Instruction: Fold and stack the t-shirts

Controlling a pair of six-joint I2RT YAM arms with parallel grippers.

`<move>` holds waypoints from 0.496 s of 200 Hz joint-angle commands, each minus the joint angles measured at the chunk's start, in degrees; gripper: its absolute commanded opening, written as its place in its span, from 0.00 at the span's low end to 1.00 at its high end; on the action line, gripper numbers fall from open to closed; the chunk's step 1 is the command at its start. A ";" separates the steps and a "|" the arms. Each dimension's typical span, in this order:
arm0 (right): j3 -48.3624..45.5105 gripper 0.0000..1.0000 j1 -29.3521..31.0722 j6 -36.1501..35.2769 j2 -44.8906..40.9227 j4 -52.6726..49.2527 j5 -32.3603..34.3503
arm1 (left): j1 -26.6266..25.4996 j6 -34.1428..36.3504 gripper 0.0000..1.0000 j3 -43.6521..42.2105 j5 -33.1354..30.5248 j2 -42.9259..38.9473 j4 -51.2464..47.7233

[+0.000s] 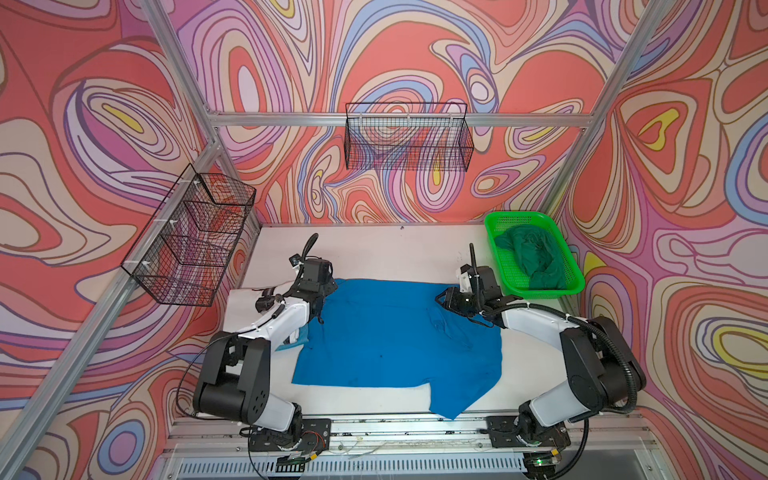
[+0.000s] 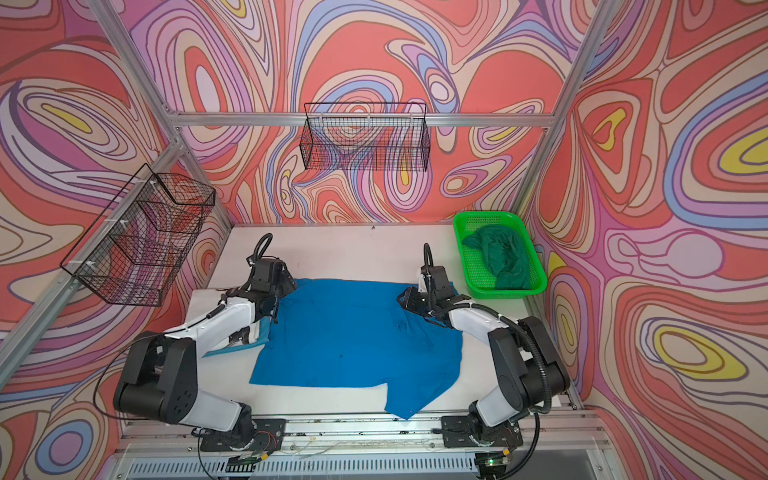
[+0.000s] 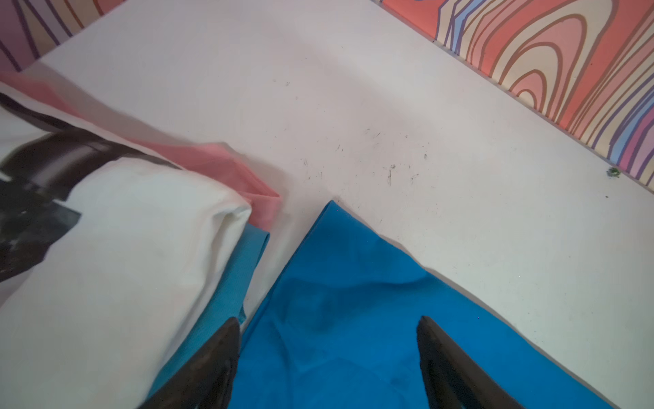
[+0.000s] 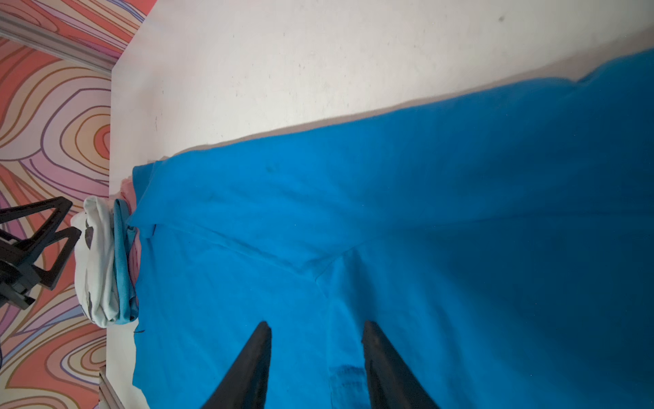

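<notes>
The bright blue t-shirt [image 1: 395,332], seemingly soft, light and floppy, lies spread mid-frame on the counter [image 1: 374,249] (left end effector [image 3: 328,318] and right end effector [image 4: 315,323] hover open over its upper corners), probably best pinched there.

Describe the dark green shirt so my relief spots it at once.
At the far right corner of the table sits a bright green mesh basket. The dark green shirt lies crumpled inside it, the only shirt not on the tabletop.
</notes>
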 commanded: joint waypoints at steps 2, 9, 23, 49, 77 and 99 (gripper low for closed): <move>3.71 0.45 0.15 1.41 3.60 -0.74 -1.45 | 2.27 -0.74 0.81 4.90 7.54 4.03 -8.73; 5.36 0.45 1.12 1.14 5.09 -0.52 -2.59 | 2.99 -0.86 0.80 7.10 8.24 5.56 -11.62; 10.89 0.45 4.94 -0.68 8.36 -4.36 0.14 | 3.80 -0.04 0.78 11.39 10.01 9.24 -15.89; 16.81 0.44 10.96 0.04 13.78 -4.57 1.54 | 4.71 1.57 0.74 19.41 11.48 15.96 -23.83; 24.11 0.43 17.47 -1.17 19.91 -7.90 4.71 | 6.56 1.87 0.67 22.92 14.54 20.42 -26.49; 27.24 0.42 19.76 0.15 24.55 -6.35 3.25 | 7.33 2.49 0.59 24.59 14.59 22.79 -27.68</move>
